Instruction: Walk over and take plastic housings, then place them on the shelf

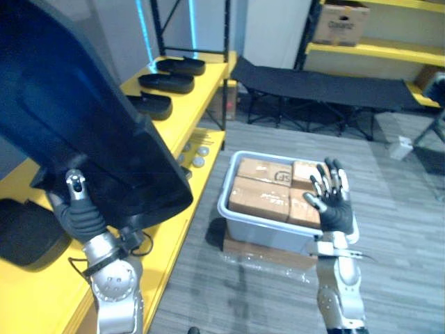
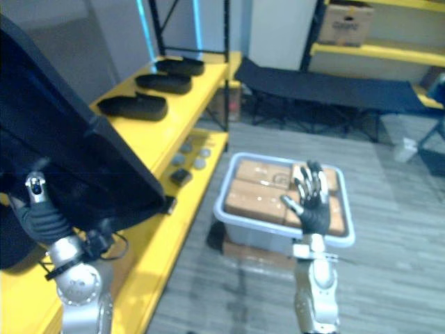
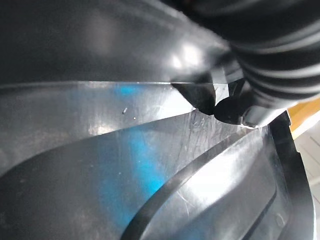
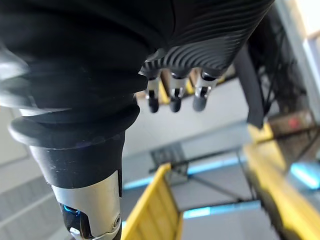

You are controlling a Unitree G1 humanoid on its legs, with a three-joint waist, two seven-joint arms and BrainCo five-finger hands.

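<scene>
**While hanging over the shelf, waiting to be set down**

While being held aloft at the upper left of the frame, tilting steeply: large black plastic housing, running its long axis from the top left corner down toward the middle, with its lower end jutting out past the front edge of the yellow shelf. Being grasped from below by the left hand, thumb pressing on the outer face, fingers reaching behind the shell and judged to be curling round its rim, for want of any other support. Showing, in the left wrist view, the glossy inner face right against the hand.

Hovering released at the lower right: right hand, fingers spreading straight, holding nothing, over the grey plastic bin of brown cardboard boxes, well apart from the housing.

Lying along the far stretch of the shelf, toward the top middle: row of three smaller black housings. Resting at the lower left edge, just beside the left wrist: another dark housing. Leaving bare yellow surface between them, roughly under the raised piece.

Probably calling next for lowering and levelling: swinging the long axis round to lie along the shelf and drawing the jutting end inward, toward the left of the frame, before loosening the grasp. Falling to the left hand alone, being far the nearer. Risking, if tipped down as it is, catching the front edge or knocking the dark housing at the lower left.
</scene>
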